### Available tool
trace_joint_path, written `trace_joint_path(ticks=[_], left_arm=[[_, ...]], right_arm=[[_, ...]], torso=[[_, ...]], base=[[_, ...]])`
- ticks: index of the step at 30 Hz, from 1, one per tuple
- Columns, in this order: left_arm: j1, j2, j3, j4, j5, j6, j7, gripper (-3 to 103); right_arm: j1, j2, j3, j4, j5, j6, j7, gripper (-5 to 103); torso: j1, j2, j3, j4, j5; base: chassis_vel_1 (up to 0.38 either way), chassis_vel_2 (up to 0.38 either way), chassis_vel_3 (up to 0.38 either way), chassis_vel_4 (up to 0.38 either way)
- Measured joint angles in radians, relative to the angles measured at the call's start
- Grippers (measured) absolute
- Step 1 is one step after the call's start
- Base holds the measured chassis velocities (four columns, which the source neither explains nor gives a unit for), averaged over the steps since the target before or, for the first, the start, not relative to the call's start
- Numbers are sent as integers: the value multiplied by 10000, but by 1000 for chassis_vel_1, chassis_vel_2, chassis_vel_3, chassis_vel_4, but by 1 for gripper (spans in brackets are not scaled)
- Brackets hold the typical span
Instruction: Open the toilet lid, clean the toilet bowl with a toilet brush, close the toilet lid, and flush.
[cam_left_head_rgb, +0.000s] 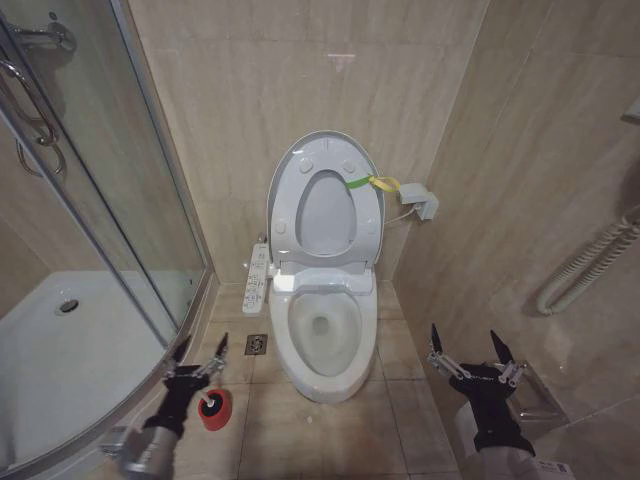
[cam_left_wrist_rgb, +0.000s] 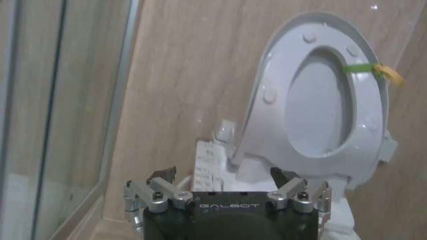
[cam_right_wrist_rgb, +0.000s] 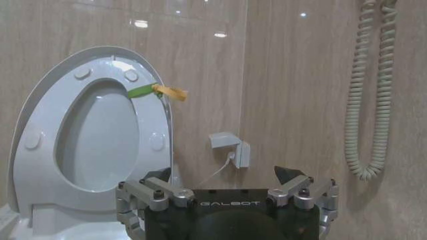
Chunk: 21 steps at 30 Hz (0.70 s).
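Already we find the large smooth white oval plastic toilet lid (cam_left_head_rgb: 325, 205) raised with the seat against the tiled wall, its yellow-green strap loop (cam_left_head_rgb: 372, 183) hanging at the edge, so the white ceramic toilet bowl (cam_left_head_rgb: 322, 335) lies exposed for scrubbing. Our left gripper (cam_left_head_rgb: 200, 355) moves spread and empty high above the floor, pointing forward, not down at the small round red holder cup (cam_left_head_rgb: 214, 408), not yet placed, we judge, for fetching the brush. Our right gripper (cam_left_head_rgb: 465, 347) waits spread and empty beside the bowl.
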Motion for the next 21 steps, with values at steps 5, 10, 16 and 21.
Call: trace_joint_path(ticks=[5, 10, 16, 21], left_arm=[[225, -279, 190, -109, 448, -109, 7, 93], [482, -420, 134, -508, 690, -105, -49, 93], [998, -595, 98, -1271, 977, -61, -148, 93], [1493, -760, 20, -1781, 1299, -61, -261, 93]], right_arm=[[0, 1, 0, 0, 0, 0, 0, 100], [0, 1, 0, 0, 0, 0, 0, 100], [0, 1, 0, 0, 0, 0, 0, 100], [0, 1, 0, 0, 0, 0, 0, 100]], torso=[[0, 0, 0, 4, 1], [0, 0, 0, 3, 2], [-1, 0, 0, 3, 2], [0, 0, 0, 2, 2]], base=[[0, 0, 0, 0], [0, 0, 0, 0], [0, 0, 0, 0], [0, 0, 0, 0]])
